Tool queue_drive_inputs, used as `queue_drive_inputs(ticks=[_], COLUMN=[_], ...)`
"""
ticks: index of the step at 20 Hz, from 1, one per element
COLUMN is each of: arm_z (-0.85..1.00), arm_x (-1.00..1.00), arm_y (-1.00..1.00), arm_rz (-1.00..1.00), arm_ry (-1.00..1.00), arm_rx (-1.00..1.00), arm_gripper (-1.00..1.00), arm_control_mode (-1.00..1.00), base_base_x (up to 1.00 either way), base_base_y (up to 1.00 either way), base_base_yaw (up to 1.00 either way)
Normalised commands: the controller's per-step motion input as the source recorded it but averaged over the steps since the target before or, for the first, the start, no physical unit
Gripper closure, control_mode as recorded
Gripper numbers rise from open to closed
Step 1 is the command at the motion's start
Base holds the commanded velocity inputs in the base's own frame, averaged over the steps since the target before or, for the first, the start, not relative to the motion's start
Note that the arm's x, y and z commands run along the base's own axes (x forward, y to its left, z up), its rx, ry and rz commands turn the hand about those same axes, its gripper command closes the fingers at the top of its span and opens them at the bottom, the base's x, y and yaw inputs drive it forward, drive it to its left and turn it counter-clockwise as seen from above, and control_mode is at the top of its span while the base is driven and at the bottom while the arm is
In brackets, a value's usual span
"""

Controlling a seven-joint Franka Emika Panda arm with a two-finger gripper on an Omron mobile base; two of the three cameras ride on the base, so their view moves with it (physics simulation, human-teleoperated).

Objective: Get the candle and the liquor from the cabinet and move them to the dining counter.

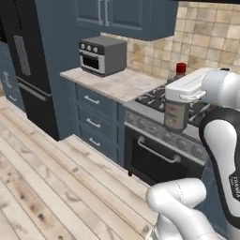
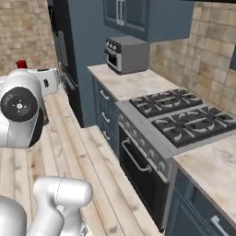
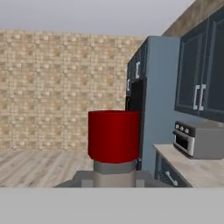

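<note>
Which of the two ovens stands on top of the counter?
The small grey toaster oven under the blue wall cabinet; the other, black oven is built in below the gas stove.

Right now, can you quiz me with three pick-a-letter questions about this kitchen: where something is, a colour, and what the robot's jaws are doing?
1. Where does the boxy grey toaster oven sit?
A) in a sink
B) on the pale marbled counter
C) on a stool
2. What colour is the cap on the dark glass bottle?
A) red
B) green
C) white
3. The jaws are:
A) wide open
B) holding a spoon
C) shut on the bottle
Answers: B, it stands on that counter; A, the hand view shows a red cap; C, the bottle sits clamped between them.
</note>
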Motion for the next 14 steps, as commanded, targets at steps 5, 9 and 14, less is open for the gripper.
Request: queue_drive_inputs(ticks=[5, 9, 14], arm_z=[0.0, 0.0, 0.0], arm_x=[0.0, 0.0, 0.0], arm_y=[0.0, 0.0, 0.0], arm_rz=[0.0, 0.0, 0.0], arm_ry=[0.0, 0.0, 0.0], arm_rx=[0.0, 0.0, 0.0], arm_gripper=[1.0, 1.0, 1.0], arm_control_mode=[1.0, 1.0, 1.0], base_base_x=[0.0, 0.0, 0.0], base_base_y=[0.79, 0.71, 0.62], base_base_yaw=[0.47, 0.48, 0.48])
